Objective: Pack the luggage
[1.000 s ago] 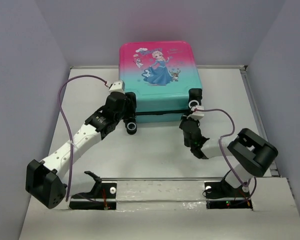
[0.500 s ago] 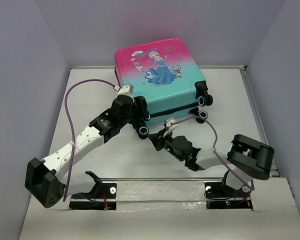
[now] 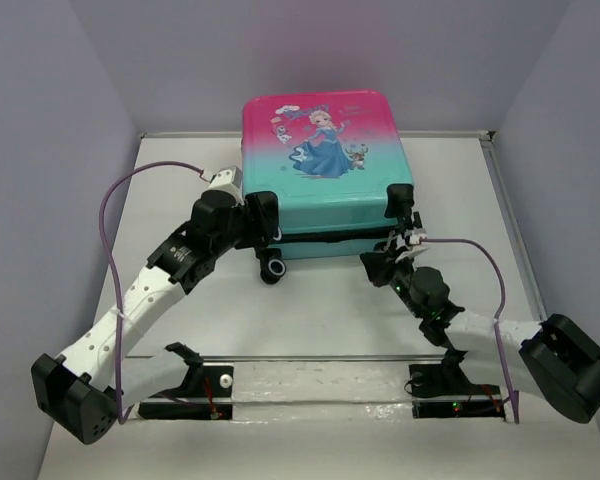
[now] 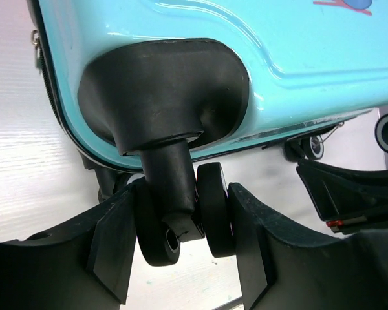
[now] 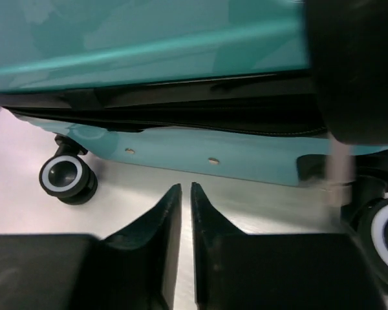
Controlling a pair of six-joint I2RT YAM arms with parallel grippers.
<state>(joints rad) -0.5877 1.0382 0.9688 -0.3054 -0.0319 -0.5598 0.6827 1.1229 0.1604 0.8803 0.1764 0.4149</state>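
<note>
one caster wheel [image 4: 213, 210] of the luggage [image 3: 325, 170], laid flat at the far middle of the bench [image 3: 310, 310], is clamped by the left gripper [image 4: 184, 213]; the right gripper [image 5: 186, 194] is held almost closed, empty, near its front edge.

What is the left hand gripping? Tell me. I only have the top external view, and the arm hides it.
Observer: In the left wrist view, the left hand straddles a black caster wheel under a teal corner of the luggage, with a finger against each side.
Operator: Now report the right hand.
Observer: In the right wrist view, the right hand is all but shut, with a sliver between its fingers, and it holds nothing.
Operator: Say where it points.
Observer: At the teal shell just below the black zipper seam, stopping short of touching it.
</note>
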